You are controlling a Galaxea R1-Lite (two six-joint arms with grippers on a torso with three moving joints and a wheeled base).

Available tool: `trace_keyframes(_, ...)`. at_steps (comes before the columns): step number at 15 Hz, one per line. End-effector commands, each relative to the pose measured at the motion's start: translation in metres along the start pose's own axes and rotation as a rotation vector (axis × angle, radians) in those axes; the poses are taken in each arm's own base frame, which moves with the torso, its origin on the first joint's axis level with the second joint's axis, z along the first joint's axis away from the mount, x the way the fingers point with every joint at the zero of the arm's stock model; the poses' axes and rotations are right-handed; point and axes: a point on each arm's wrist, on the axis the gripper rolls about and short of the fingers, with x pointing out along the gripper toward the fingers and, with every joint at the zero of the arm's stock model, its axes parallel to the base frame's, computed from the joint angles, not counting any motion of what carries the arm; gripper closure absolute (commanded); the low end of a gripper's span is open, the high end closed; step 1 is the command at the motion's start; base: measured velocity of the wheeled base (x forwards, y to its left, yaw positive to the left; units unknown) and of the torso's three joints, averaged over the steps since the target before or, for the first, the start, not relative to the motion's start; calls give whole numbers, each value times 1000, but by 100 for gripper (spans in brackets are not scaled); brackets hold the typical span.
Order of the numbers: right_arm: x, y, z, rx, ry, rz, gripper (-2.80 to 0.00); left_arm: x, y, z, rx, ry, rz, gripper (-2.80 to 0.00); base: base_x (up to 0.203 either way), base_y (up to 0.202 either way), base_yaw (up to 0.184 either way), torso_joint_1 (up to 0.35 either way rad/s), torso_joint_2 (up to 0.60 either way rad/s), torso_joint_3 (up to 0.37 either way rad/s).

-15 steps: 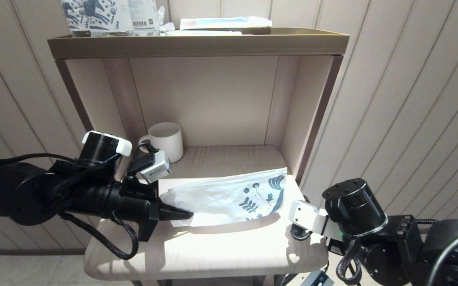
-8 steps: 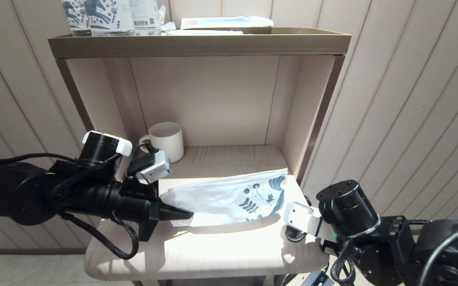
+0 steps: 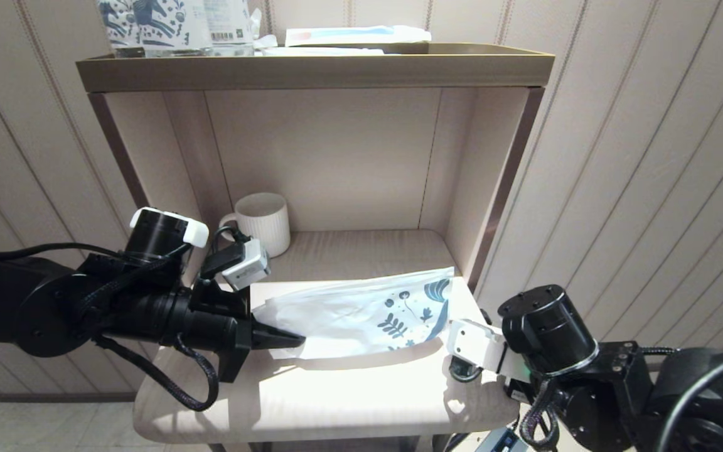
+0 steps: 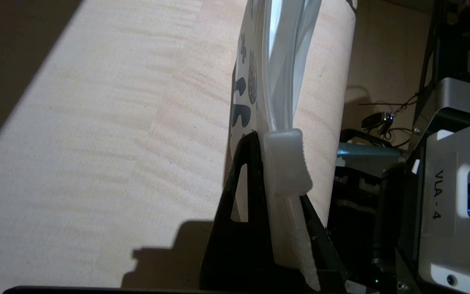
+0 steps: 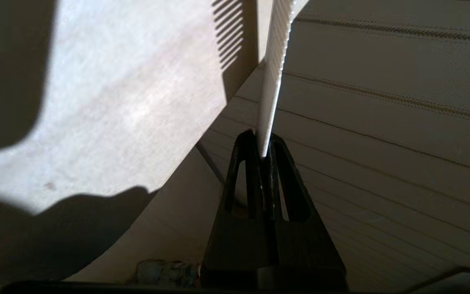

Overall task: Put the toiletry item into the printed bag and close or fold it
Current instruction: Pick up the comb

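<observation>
Two black claws at work over a pale wooden surface (image 3: pixel 336 402) set before an open beige shelf unit. Left claw (image 3: pixel 292 339) reaching in from the left, clamped tight on the plain end of the flat white pouch printed with dark blue leaves and flowers (image 3: pixel 361 314); pouch lying across the surface, printed end toward the right, its mouth seen edge-on and slightly parted in the left wrist view (image 4: pixel 278 61). Right claw (image 5: pixel 263 151) low at the surface's right edge, closed on the slim cream-white stick with fine comb-like teeth along one edge (image 5: pixel 273 73), the stick running straight out past the fingertips. Stick outside the pouch, just beyond its printed end, hidden behind the right wrist in the head view. White ribbed mug (image 3: pixel 264 221) at the back left of the shelf, apart from the pouch.
</observation>
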Motion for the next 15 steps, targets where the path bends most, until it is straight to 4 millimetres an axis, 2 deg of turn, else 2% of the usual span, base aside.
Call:
trace_keyframes(1, -2, -5, 3, 35, -30, -36, 0, 0, 0, 1, 5, -4, -5, 0, 0, 0, 0, 0, 0, 0)
trace_keyframes(4, -18, -28, -2, 132, -77, -101, 0, -3, -1, 5, 16, -18, 2, 0, 0, 0, 0, 0, 0, 0)
trace_keyframes(7, -39, -58, -21, 250, -101, -183, 0, -8, -4, 10, 27, -32, 9, 0, 0, 0, 0, 0, 0, 0)
trace_keyframes(9, -48, -70, -32, 320, -117, -216, 0, -11, -5, 12, 34, -40, 12, 0, 0, 0, 0, 0, 0, 0)
trace_keyframes(12, -53, -82, -26, 429, -218, -198, 0, -15, -9, 14, 41, -44, 20, 0, 0, 0, 0, 0, 0, 0)
trace_keyframes(15, -56, -97, -13, 621, -302, -185, 0, -18, -10, 16, 48, -50, 24, 0, 0, 0, 0, 0, 0, 0)
